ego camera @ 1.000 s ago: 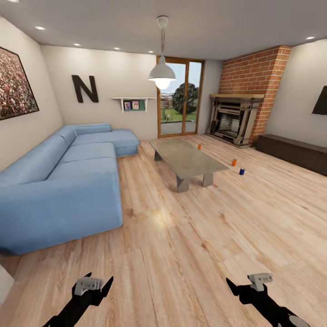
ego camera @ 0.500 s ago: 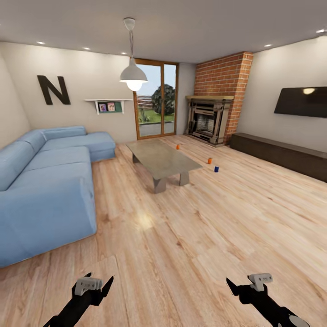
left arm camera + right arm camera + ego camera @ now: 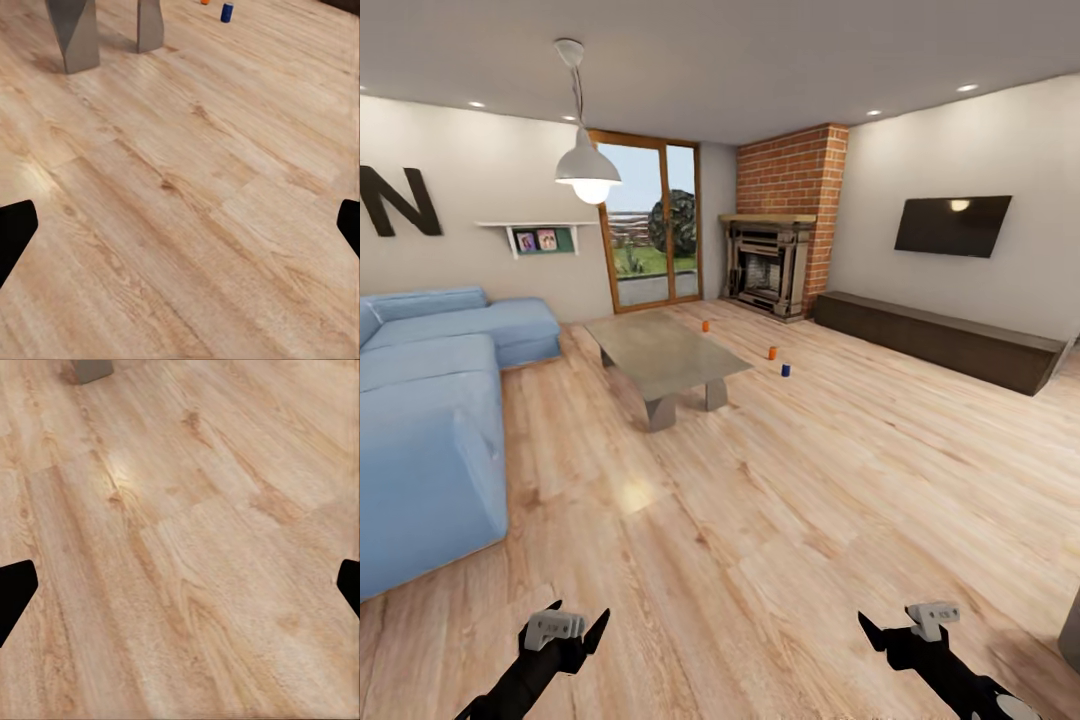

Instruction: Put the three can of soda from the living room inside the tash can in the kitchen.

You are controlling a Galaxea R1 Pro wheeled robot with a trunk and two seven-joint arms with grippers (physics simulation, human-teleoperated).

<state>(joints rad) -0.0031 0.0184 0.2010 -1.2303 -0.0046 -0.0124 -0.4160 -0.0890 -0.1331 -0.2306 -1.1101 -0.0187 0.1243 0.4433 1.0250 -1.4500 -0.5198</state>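
Both grippers, left [image 3: 575, 628] and right [image 3: 905, 625], hang empty with fingers spread wide over the plank floor [image 3: 790, 520]. Three small cans stand far ahead in the living room: one orange can [image 3: 705, 325] beyond the coffee table [image 3: 660, 352], a second orange can [image 3: 772, 352] and one blue can [image 3: 785, 369] close together near the table's right edge.

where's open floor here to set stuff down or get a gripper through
Widest bare stretch: the wood floor between the sofa, the coffee table and the low dark cabinet; both grippers, left and right, hang over it. Tightest spot: left of the table, between its far end and the sofa.
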